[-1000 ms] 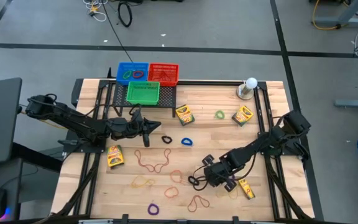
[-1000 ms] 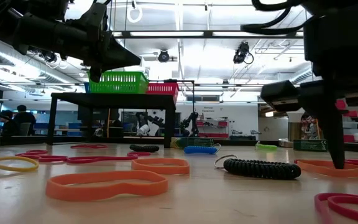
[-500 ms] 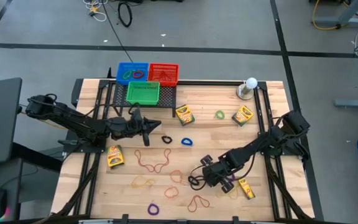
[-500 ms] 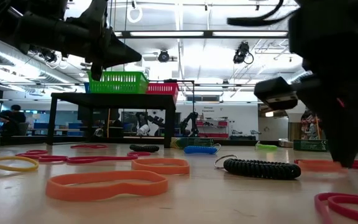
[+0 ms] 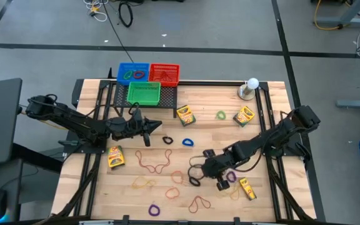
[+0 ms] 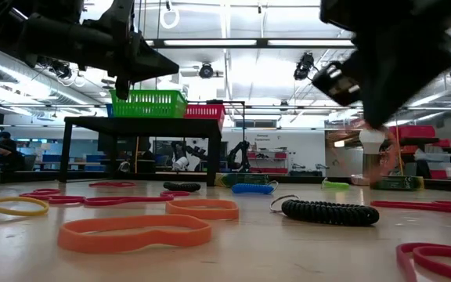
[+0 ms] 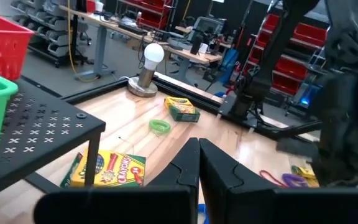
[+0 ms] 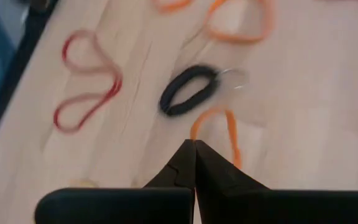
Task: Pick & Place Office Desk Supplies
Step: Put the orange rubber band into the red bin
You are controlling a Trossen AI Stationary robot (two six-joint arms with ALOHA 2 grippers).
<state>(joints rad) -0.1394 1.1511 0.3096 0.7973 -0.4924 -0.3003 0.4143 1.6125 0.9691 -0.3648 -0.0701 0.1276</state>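
Observation:
Rubber-band loops lie scattered over the wooden table (image 5: 267,206), among them a black coiled band (image 5: 194,181) (image 8: 188,90) and a long orange loop (image 6: 135,233). Yellow crayon boxes (image 5: 185,115) (image 5: 244,115) (image 5: 115,157) (image 5: 247,189) lie flat. My right gripper (image 5: 200,172) (image 8: 194,144) hangs above the near-right part of the table, shut on an orange band (image 8: 229,121), just right of the black coil. My left gripper (image 5: 160,127) (image 7: 199,142) is shut and holds nothing. It points level above the table's left middle, beside the black rack (image 5: 114,100). My right gripper pinches the orange band at one end of its loop (image 8: 196,132) between its two fingertips. The fingers slant down from the table's right side. The band hangs below the tips, lifted clear of the table, and shows as an orange blur (image 6: 360,133) in the low view.
A blue basket (image 5: 133,72), a red basket (image 5: 164,74) and a green basket (image 5: 144,93) sit at the back left, the green one on the black rack. A white ball on a round base (image 5: 250,88) stands at the back right. Dark arm rails run along both table sides.
My right gripper has shut on the orange band that lay under it. It has then risen, rolling about its own axis, and drawn slightly toward the far edge. The band has left the table with it.

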